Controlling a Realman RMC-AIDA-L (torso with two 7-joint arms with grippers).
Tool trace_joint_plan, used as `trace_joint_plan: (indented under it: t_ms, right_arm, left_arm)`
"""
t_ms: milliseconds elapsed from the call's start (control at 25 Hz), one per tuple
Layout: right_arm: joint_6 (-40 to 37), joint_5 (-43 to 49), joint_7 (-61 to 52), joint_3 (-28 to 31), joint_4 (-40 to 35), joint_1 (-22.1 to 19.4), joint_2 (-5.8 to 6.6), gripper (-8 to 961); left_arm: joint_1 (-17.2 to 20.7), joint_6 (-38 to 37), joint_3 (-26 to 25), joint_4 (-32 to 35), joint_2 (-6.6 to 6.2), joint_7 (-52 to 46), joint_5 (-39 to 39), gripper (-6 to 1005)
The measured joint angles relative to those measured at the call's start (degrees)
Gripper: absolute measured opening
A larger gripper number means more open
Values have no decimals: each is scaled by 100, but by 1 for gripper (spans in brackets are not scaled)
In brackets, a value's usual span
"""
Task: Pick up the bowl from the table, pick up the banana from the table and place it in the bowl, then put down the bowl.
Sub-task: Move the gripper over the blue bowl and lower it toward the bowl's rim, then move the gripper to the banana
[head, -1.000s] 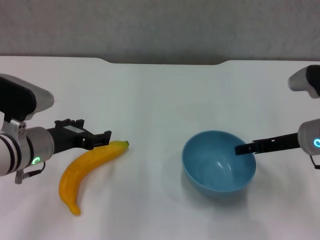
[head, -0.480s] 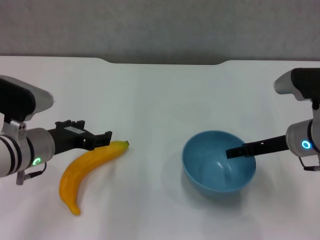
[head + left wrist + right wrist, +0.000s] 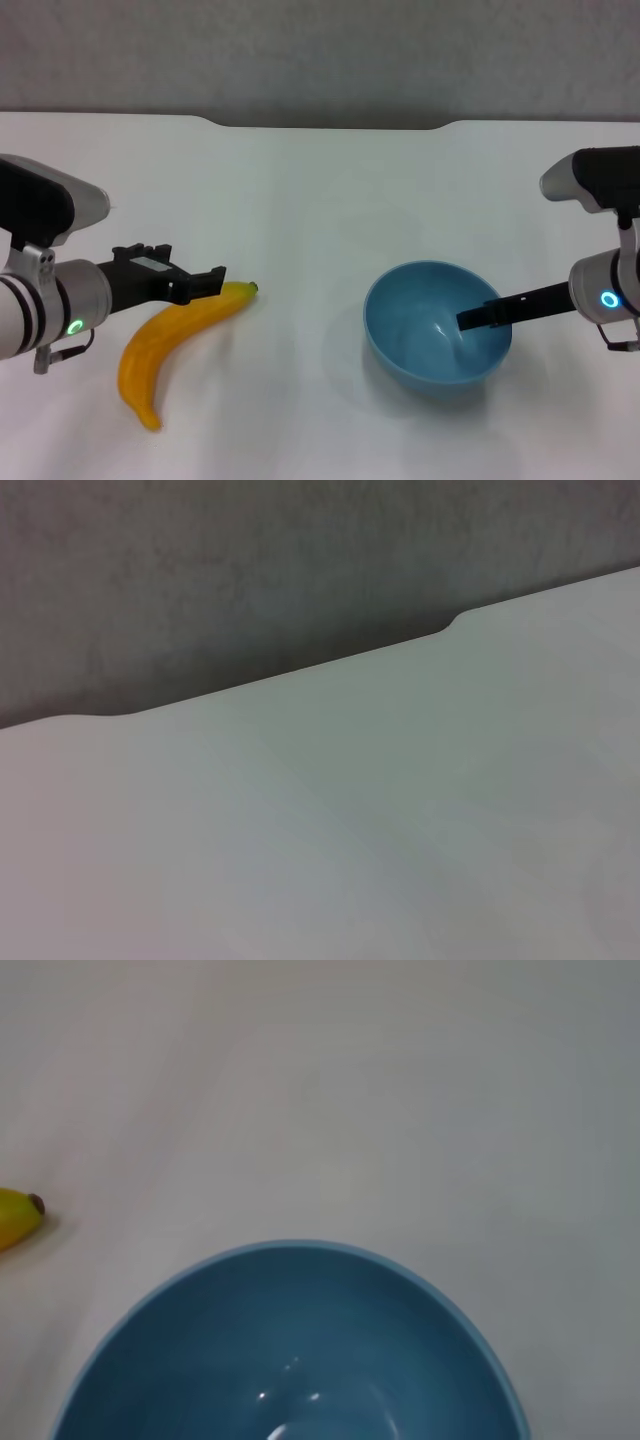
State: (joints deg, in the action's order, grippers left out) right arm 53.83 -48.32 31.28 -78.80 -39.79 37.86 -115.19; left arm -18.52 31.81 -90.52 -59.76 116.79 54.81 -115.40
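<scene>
The light-blue bowl [image 3: 437,335] stands upright on the white table [image 3: 320,200], right of centre. The right wrist view looks down into the bowl [image 3: 300,1360]. My right gripper [image 3: 470,319] reaches in from the right, over the bowl's right rim and into its hollow. The yellow banana [image 3: 178,338] lies on the table at the left, dark tip toward the middle. That tip also shows in the right wrist view [image 3: 15,1215]. My left gripper [image 3: 205,281] is open, held well above the table, over the banana's upper end.
The table's far edge has a shallow notch [image 3: 330,125] with a grey wall behind. The left wrist view shows only bare tabletop [image 3: 350,810] and that wall. White table surface lies between banana and bowl.
My right gripper has moved left over the bowl's rim and dipped lower into the bowl. The bowl and banana have not moved. The left gripper has barely shifted.
</scene>
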Motion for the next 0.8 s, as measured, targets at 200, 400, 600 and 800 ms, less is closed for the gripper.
trace_joint_plan:
  t_ms: [200, 400, 600, 800]
  right_arm:
    - [-10, 53, 6, -73, -33, 2, 4, 535]
    - [-26, 323, 10, -157, -44, 32, 5, 420]
    - [-63, 341, 10, -156, -50, 33, 0, 281]
    - [-131, 348, 7, -154, -56, 15, -9, 82]
  left_arm:
    - [30, -3, 0, 4, -3, -3, 0, 893]
    - [31, -9, 0, 17, 0, 2, 0, 894]
    - [33, -9, 0, 51, 4, -6, 0, 894]
    - [2, -9, 0, 147, 3, -12, 0, 894]
